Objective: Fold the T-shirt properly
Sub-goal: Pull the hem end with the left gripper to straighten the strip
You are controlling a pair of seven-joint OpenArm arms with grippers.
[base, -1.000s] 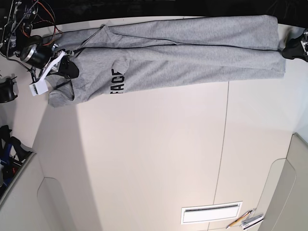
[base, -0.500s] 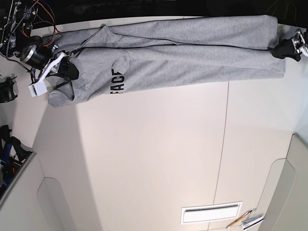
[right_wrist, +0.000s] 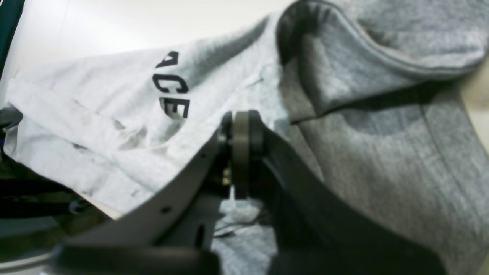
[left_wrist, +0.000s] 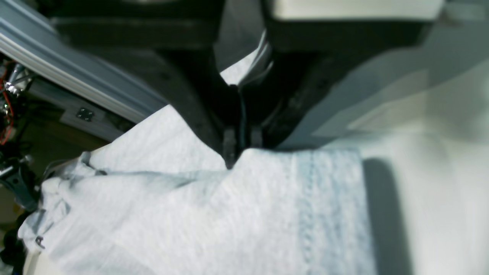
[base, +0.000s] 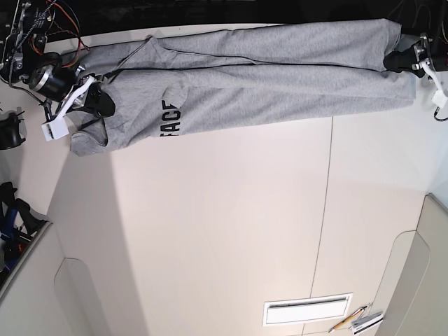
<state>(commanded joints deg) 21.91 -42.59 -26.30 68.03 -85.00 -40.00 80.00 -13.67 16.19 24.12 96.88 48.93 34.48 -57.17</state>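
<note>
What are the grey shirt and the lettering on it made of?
The T-shirt looks like soft, matte cotton jersey: it creases softly and has a flecked grey weave. The black lettering seems a flat print, perhaps ink or thin vinyl, since it bends with the folds.

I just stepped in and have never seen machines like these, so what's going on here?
A two-armed robot is working on folding a grey T-shirt. The shirt lies in a long, layered strip, with black letters showing. The left gripper is closed at one end, down against the cloth. The right gripper is at the rumpled other end.
</note>
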